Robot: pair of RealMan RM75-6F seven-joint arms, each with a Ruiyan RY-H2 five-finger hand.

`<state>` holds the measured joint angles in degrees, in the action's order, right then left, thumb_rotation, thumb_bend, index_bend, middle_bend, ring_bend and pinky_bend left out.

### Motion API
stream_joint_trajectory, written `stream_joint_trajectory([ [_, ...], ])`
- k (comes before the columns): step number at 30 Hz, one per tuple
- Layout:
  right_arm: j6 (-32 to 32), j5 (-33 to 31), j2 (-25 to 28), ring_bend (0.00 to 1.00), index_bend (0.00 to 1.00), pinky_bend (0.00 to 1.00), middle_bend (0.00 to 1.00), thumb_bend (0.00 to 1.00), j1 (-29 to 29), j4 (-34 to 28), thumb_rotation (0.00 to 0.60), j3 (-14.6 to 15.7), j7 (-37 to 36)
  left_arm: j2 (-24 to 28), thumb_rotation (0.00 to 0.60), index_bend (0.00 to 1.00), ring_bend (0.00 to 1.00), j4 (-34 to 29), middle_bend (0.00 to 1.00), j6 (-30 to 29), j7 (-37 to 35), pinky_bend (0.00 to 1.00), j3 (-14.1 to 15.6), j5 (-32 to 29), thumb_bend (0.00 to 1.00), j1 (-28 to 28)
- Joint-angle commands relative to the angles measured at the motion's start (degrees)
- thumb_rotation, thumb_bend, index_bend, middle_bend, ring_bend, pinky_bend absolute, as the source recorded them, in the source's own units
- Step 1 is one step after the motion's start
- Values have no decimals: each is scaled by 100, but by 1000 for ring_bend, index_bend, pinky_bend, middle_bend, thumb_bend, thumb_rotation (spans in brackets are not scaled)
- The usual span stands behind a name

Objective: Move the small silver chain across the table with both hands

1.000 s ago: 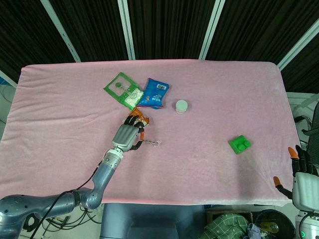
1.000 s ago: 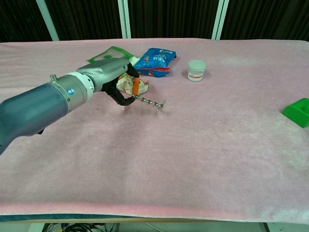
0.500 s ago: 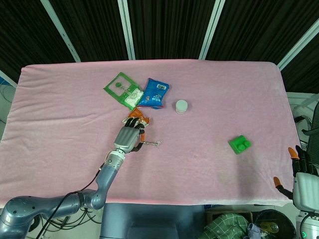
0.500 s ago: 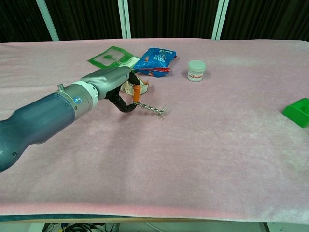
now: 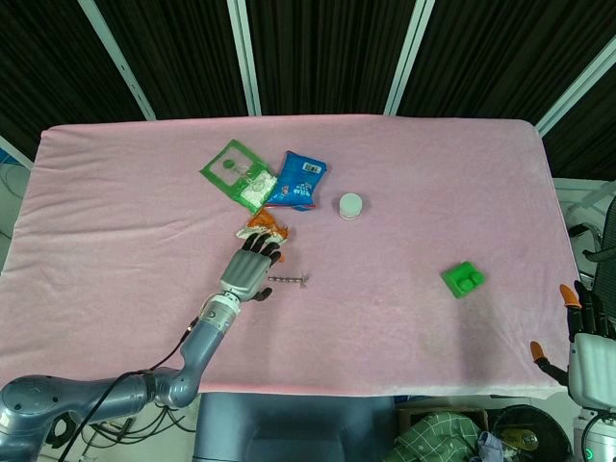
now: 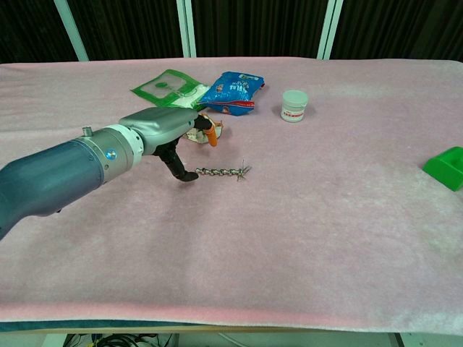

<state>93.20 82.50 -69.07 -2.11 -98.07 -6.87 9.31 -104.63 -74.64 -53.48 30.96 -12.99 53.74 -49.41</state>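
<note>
**Chain lying loose beside the left hand, handover not yet made**

The fingers (image 6: 187, 173) of the left hand (image 5: 248, 272) are seen spread and empty, a dark fingertip resting on the cloth just beside the near end of the small silver chain (image 6: 223, 172); whether the tip actually touches the chain cannot be told. Nothing is clamped. The chain is laid out in a short, nearly straight line on the pink table cover (image 5: 404, 192), close to the table's middle and slightly left of it, with its frayed end pointing toward the right side.

Just behind the left hand a crumpled orange wrapper (image 5: 266, 227) is found, and farther back a green packet (image 5: 237, 173) and a blue packet (image 5: 298, 179) lie touching each other. A small white jar (image 5: 349, 205) stands near them, and a green block (image 5: 463, 280) sits well apart on the right half.

The right hand (image 5: 585, 346) is held off the table's right edge, fingers apart and holding nothing, well apart from the chain.

Progress is judged to be partial at best: the chain sits roughly mid-table, released, and the right hand has not been brought to it. What is left, by this reading, is for the chain to be taken up by the right hand and carried the rest of the way across.
</note>
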Motion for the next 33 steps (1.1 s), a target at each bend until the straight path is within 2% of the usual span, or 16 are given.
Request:
stream_joint_trajectory([
  [1, 11, 3, -3, 19, 88, 218, 0, 185, -1, 1, 600, -5, 2, 326, 600, 275, 0, -476, 133, -219, 194, 0, -32, -80, 258, 62],
  [7, -11, -12, 4, 19, 88, 218, 0, 185, 2, 17, 600, -1, 19, 1123, 600, 261, 0, -1556, 122, -543, 88, 0, -285, -215, 258, 276],
  [10, -41, -54, 17, 19, 88, 218, 0, 185, 6, 36, 600, -6, 39, 1696, 600, 259, 0, -2235, 124, -611, -207, 0, -458, -109, 258, 416],
  [16, -152, -85, 45, 17, 88, 218, 0, 185, 35, 132, 600, 28, 99, 2716, 600, 198, 0, -3247, 106, -828, -507, 0, -427, 248, 258, 794],
  [21, -233, -90, 77, 7, 68, 218, 0, 177, 68, 243, 600, 44, 104, 3901, 600, 168, 0, -4395, 90, -1307, -369, 0, -148, 237, 258, 1383],
  [25, -269, -66, 101, 7, 51, 218, 0, 173, 79, 269, 600, 68, 67, 4554, 600, 165, 0, -4747, 88, -1768, -554, 0, 329, 875, 257, 2013],
  [28, -262, -52, 89, 2, 44, 218, 0, 174, 84, 280, 600, 73, 98, 4847, 600, 164, 0, -4573, 87, -2154, -1071, 0, 801, 1663, 257, 2603],
  [30, -269, -66, 80, 0, 39, 218, 0, 173, 86, 279, 600, 74, 120, 4943, 600, 164, 0, -4216, 84, -2395, -1637, 0, 1092, 2238, 257, 2967],
  [33, -267, -56, 76, 0, 38, 218, 0, 173, 90, 275, 600, 79, 136, 5015, 600, 165, 0, -3689, 78, -2641, -2349, 0, 1375, 2737, 257, 3329],
])
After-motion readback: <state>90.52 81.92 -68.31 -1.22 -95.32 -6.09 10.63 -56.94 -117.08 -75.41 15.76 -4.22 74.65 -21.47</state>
